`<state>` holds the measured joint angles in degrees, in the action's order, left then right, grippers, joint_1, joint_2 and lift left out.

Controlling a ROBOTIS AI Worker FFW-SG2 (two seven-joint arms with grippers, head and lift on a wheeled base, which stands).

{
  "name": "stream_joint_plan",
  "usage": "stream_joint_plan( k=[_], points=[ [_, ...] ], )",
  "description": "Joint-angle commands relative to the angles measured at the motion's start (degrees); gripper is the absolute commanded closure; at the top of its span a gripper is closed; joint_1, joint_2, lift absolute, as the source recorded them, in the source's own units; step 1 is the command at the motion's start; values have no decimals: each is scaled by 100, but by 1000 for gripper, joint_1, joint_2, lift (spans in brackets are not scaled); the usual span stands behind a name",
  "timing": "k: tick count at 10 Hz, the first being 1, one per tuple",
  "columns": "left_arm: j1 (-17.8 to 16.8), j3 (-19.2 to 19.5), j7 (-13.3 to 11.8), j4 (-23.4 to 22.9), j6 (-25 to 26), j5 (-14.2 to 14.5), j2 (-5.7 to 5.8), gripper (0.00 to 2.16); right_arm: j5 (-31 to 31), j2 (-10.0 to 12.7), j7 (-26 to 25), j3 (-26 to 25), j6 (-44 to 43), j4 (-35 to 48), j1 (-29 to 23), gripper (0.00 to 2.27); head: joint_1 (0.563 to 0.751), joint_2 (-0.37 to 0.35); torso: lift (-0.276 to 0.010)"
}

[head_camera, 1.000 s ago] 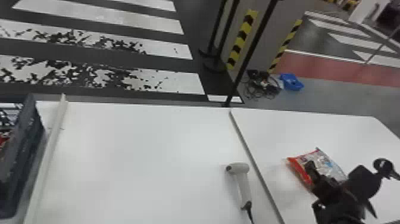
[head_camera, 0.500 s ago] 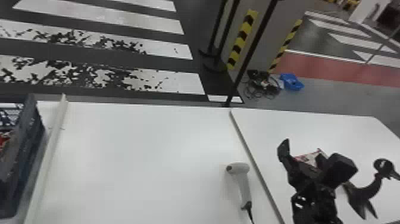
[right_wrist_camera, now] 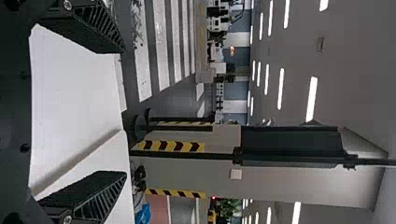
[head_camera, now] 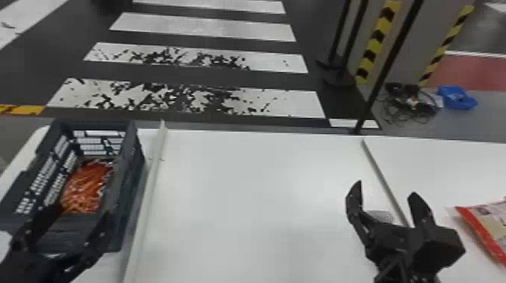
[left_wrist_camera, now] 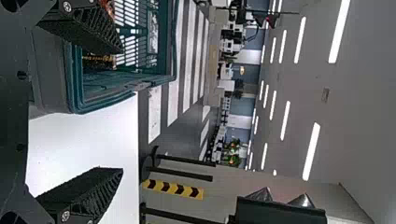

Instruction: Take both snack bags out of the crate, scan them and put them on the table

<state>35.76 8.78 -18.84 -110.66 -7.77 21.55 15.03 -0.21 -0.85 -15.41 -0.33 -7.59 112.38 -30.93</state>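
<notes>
My left gripper point(head_camera: 82, 213) is open over the near end of the dark crate point(head_camera: 130, 177), which holds a red-orange snack bag point(head_camera: 86, 186). In the left wrist view, the spread fingers of the left gripper point(left_wrist_camera: 122, 109) flank a corner of the crate point(left_wrist_camera: 102, 95). My right gripper point(head_camera: 386, 188) stands open over the table, mostly hiding the pale scanner point(head_camera: 381, 215) behind it. Nothing is between the fingers of the right gripper point(right_wrist_camera: 125, 113) in its wrist view. Another snack bag point(head_camera: 489, 225), red-edged, lies on the table at the far right.
A pale raised strip point(head_camera: 150, 188) runs along the table beside the crate. A grey seam point(head_camera: 380, 173) divides the white table point(head_camera: 256, 195) between the scanner and the right-hand bag. Black posts stand beyond the far edge.
The head view has swung left, bringing the whole crate into sight. My left gripper has stayed at the crate. My right gripper has moved left, away from the bag on the table.
</notes>
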Motion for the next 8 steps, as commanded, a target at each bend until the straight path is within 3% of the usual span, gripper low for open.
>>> stream_joint_plan(
  k=[1, 4, 8],
  points=[
    [1, -8, -6, -34, 0, -2, 0, 100, 381, -3, -85, 648, -511, -85, -212, 66, 695, -26, -92],
    [36, -43, -41, -131, 0, -19, 0, 100, 715, -47, -559, 1351, -1460, -507, -431, 66, 695, 107, -92],
    [80, -79, -41, -527, 264, -19, -18, 100, 847, -65, -594, 1650, -1601, -972, -484, 66, 695, 172, -92]
  ],
)
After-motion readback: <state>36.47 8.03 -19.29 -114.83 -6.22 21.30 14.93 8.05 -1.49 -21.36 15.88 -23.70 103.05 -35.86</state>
